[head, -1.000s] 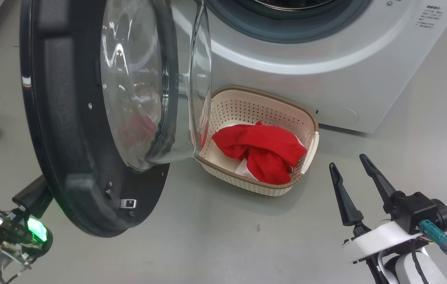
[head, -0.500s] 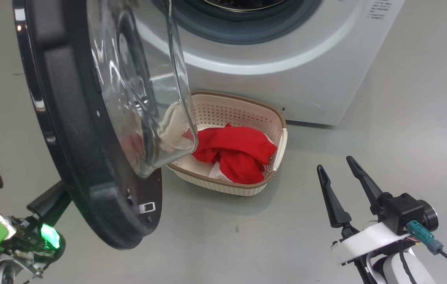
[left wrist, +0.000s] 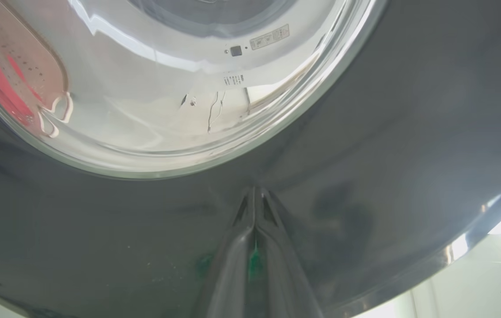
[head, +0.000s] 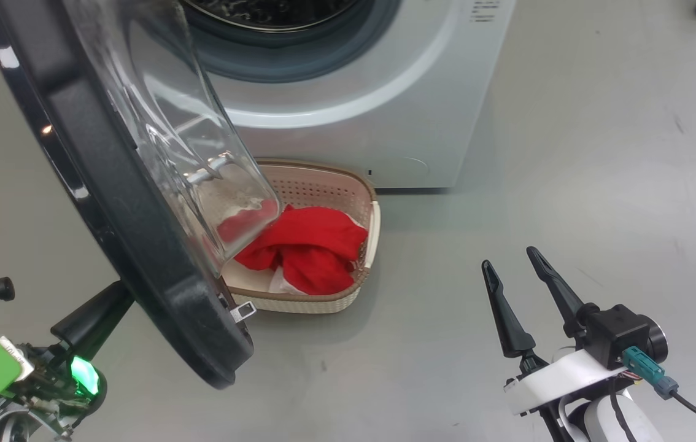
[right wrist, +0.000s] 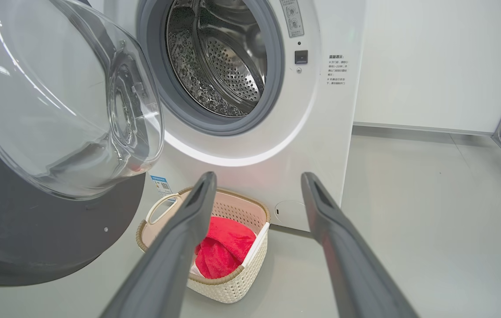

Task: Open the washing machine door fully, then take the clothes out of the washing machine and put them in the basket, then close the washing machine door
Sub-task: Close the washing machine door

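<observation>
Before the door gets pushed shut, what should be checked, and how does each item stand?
1. Clothes all in the basket: ok.
2. Drum of the washing machine free of fabric: ok in the visible part.
3. Left claw shut, tips at the outer face of the washing machine door: ok.
4. Right claw open, apart from door and basket: ok.
5. Door's swing path clears the basket: cannot tell.
6. Door latched: not ok, it stands open.
</observation>
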Available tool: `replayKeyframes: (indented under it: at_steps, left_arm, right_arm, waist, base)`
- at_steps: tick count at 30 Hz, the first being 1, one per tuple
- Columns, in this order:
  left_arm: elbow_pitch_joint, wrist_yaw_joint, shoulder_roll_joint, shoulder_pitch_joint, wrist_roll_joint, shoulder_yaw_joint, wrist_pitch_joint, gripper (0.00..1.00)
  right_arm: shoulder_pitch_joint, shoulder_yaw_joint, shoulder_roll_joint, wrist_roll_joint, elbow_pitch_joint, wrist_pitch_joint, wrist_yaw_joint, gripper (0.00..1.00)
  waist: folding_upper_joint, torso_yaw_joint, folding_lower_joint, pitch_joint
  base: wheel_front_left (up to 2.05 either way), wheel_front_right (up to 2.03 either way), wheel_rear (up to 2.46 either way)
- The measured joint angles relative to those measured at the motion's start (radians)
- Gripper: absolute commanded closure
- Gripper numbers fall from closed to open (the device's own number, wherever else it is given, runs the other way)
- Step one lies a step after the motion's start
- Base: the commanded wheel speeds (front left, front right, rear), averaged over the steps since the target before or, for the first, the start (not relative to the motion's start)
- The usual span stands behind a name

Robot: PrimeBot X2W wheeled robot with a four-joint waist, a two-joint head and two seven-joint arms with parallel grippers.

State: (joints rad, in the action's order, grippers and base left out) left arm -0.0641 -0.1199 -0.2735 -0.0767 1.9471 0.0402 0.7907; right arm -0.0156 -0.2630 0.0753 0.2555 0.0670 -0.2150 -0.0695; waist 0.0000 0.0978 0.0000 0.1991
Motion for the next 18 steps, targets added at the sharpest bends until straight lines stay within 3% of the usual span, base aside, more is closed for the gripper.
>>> replayKeyframes:
  at_steps: [18]
  left_arm:
    - [0.011,0.002,0.009,-0.058,-0.053,0.000,-0.037,1.00]
  right_arm:
    - [-0.025,-0.018,-0.012,0.019,0.019,-0.012,0.000,0.00]
  waist:
    - [0.0000,-0.200,0.0000,0.032]
  base:
    - [0.00,0.00,0.00]
